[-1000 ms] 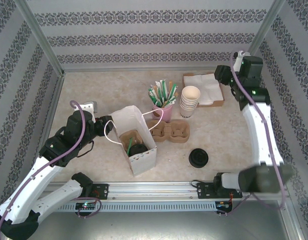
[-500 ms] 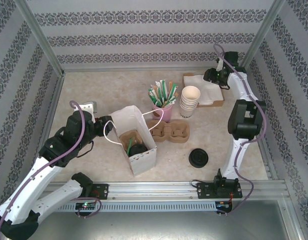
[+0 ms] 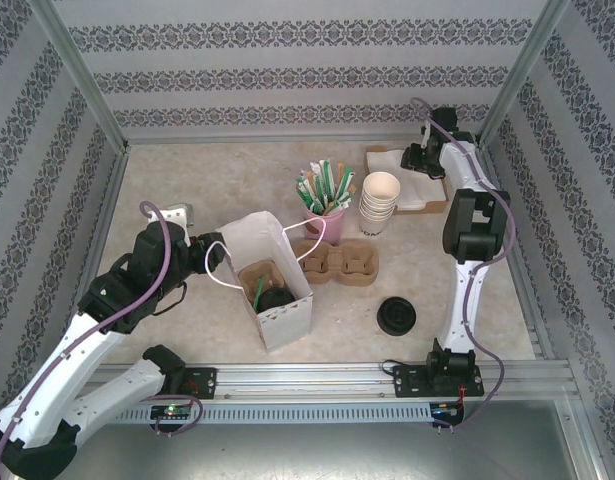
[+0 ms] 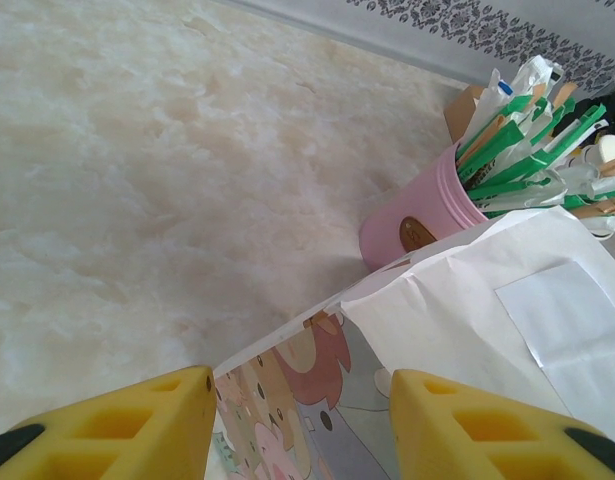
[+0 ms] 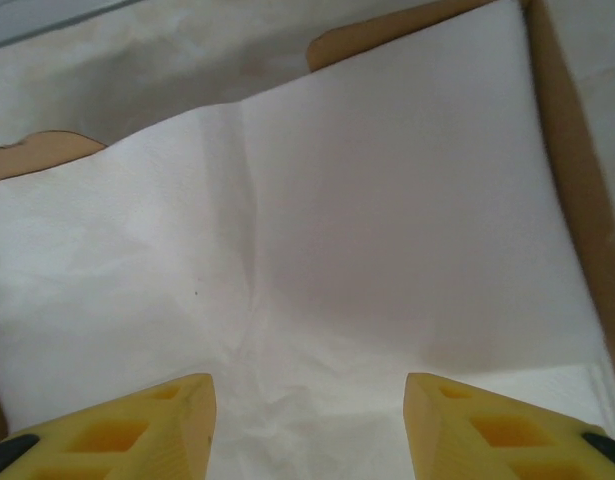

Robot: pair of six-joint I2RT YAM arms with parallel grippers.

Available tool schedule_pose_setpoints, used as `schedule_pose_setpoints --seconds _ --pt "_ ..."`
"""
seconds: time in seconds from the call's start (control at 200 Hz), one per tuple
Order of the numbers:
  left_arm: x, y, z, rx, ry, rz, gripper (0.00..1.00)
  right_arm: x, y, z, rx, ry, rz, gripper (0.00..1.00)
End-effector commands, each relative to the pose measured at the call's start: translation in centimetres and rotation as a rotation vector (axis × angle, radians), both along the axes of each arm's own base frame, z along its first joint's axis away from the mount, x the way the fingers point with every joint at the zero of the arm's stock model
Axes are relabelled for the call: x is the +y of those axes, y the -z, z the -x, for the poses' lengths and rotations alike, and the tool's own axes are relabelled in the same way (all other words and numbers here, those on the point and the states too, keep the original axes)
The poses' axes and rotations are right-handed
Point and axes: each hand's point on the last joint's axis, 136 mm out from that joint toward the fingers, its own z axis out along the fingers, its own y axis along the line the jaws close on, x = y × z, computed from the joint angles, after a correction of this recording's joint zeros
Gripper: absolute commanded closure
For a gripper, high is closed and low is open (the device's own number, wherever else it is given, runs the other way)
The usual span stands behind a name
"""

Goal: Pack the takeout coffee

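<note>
Coffee cup, dark with a black lid, sits down inside the open white paper bag, beside a green straw. Bag stands upright near the table's near edge, left of centre.

Left gripper at the bag's left side, jaws apart. The bag's printed wall lies between the yellow fingers; cannot tell if they touch it.

Right gripper low over the white napkins in the brown tray at the far right corner, jaws apart, holding nothing.

Pink cup of wrapped straws and a cardboard carrier just behind the bag. Cream cups stacked beside the tray. Loose black lid near the near edge, right of the bag.
</note>
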Motion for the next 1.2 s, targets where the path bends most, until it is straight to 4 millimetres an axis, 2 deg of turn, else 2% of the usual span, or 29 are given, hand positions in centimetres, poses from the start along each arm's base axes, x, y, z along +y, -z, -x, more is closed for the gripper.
schedule_pose_setpoints --seconds 0.0,0.19,0.32,0.41,0.54,0.724,0.874,1.039,1.144,1.194 --pt "0.6 -0.4 0.0 -0.001 -0.025 -0.015 0.50 0.7 0.9 -0.2 0.029 0.012 0.008 0.50" --pt "0.9 -0.4 0.1 -0.007 -0.035 -0.021 0.50 0.8 2.3 -0.3 0.057 0.023 -0.004 0.61" --pt "0.9 -0.3 0.1 -0.003 -0.035 -0.023 0.50 0.8 2.0 -0.3 0.053 0.031 -0.008 0.74" --pt "1.0 -0.3 0.1 -0.002 -0.037 -0.025 0.49 0.7 1.4 -0.4 0.042 0.040 -0.015 0.86" --pt "1.0 -0.4 0.2 -0.007 -0.038 -0.024 0.50 0.6 -1.2 -0.6 -0.012 0.056 -0.044 1.00" --pt "1.0 -0.4 0.2 -0.012 -0.038 -0.024 0.49 0.1 -8.1 -0.6 -0.147 0.068 -0.021 1.00" --pt "1.1 -0.7 0.2 -0.021 -0.037 -0.024 0.49 -0.3 -14.8 0.7 -0.273 0.082 0.002 1.00" --pt "1.3 -0.9 0.2 -0.033 -0.041 -0.028 0.49 -0.1 -22.8 4.1 -0.433 0.081 0.040 1.00" --pt "1.2 -0.8 0.1 -0.036 -0.037 -0.029 0.49 1.5 -27.3 6.8 -0.533 0.033 0.083 1.00" --pt "1.1 -0.8 0.1 -0.036 -0.033 -0.025 0.49 3.0 -29.3 8.4 -0.579 -0.012 0.096 1.00"
